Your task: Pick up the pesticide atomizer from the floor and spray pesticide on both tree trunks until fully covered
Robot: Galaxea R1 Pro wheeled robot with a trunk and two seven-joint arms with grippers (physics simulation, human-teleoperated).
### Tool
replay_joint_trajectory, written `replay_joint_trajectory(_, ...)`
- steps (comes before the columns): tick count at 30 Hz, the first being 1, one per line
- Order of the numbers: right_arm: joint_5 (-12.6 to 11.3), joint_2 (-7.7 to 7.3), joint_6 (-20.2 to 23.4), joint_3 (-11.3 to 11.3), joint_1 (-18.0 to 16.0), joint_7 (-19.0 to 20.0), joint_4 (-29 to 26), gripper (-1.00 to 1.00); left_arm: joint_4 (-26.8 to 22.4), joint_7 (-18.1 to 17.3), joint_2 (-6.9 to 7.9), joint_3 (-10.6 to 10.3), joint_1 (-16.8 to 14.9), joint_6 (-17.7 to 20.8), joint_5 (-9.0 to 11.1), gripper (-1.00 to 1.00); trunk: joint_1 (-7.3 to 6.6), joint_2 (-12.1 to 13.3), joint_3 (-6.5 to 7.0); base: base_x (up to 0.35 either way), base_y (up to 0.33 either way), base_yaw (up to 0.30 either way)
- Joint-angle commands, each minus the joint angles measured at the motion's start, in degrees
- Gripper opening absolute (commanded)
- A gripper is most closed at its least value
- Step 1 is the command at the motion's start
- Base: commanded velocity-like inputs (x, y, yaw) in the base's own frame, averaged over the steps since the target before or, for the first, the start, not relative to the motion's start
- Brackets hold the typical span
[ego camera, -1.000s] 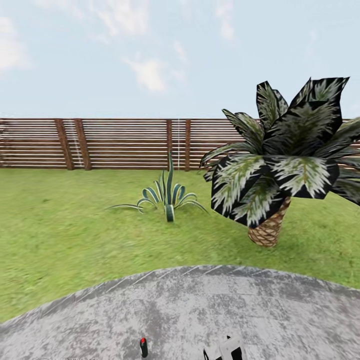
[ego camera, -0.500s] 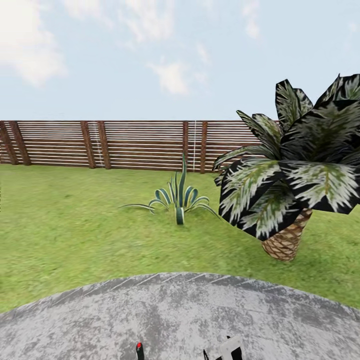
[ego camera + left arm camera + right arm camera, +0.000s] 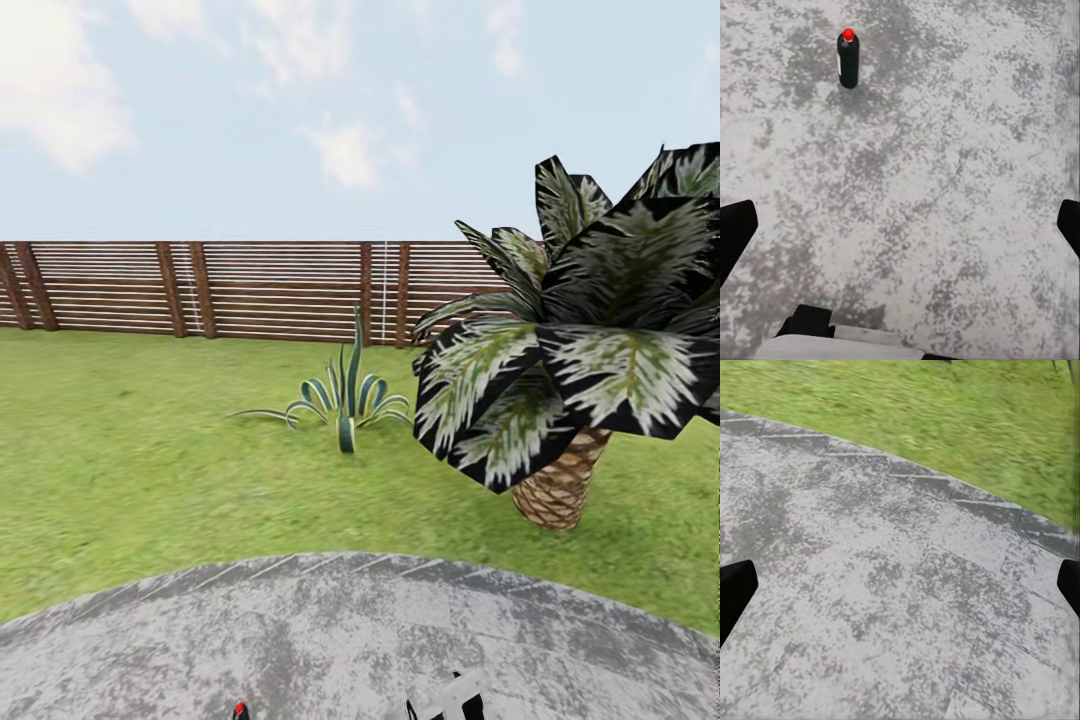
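Garden lawn (image 3: 150, 450) stretches away from the robot to a brown slatted wooden fence (image 3: 250, 290) under a pale, cloudy sky. Near the middle of the grass grows a small spiky striped plant (image 3: 345, 400), and to its right stands a short palm (image 3: 570, 360) with dark, white-streaked fronds and a scaly tan base. Closer in, a rounded patch of mottled grey paving (image 3: 350, 630) covers the floor. On this paving stands the pesticide atomizer (image 3: 848, 58), a small dark bottle with a red dot on top, upright and alone; in the head view its red top just shows at the lower edge. The left hand (image 3: 900, 232) hangs above the paving with its two black fingertips spread wide at either side, nothing between them, and the bottle lies well ahead of it. The right hand (image 3: 900, 589) is likewise spread wide and empty, over paving near the grass edge.
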Motion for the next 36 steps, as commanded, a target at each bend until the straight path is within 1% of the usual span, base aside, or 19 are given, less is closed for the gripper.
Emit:
replay_joint_trajectory(1,0.0,0.00,0.0,0.0,0.0,0.0,0.0,1.00,0.0,0.0,0.00,0.0,0.0,0.0,0.0,1.00,0.00,0.0,0.00,0.109,-0.292,0.000)
replay_joint_trajectory(8,-0.1,0.07,0.0,0.0,0.0,0.0,0.0,1.00,0.0,0.0,0.00,0.0,0.0,0.0,0.0,1.00,0.00,0.0,0.08,0.109,-0.292,0.062)
replay_joint_trajectory(19,-0.2,0.09,0.0,0.0,0.0,0.0,0.0,1.00,0.0,0.0,0.00,0.0,0.0,0.0,0.0,1.00,0.00,0.0,0.60,0.106,-0.282,0.250)
replay_joint_trajectory(25,-0.2,0.09,0.0,0.0,0.0,0.0,0.0,1.00,0.0,0.0,0.00,0.0,0.0,0.0,0.0,1.00,0.00,0.0,0.90,0.030,-0.075,0.274)
replay_joint_trajectory(36,-0.1,0.09,0.0,0.0,0.0,0.0,0.0,1.00,-0.1,0.0,0.00,0.0,0.0,0.0,0.0,1.00,0.00,0.0,1.46,0.003,-0.008,0.280)
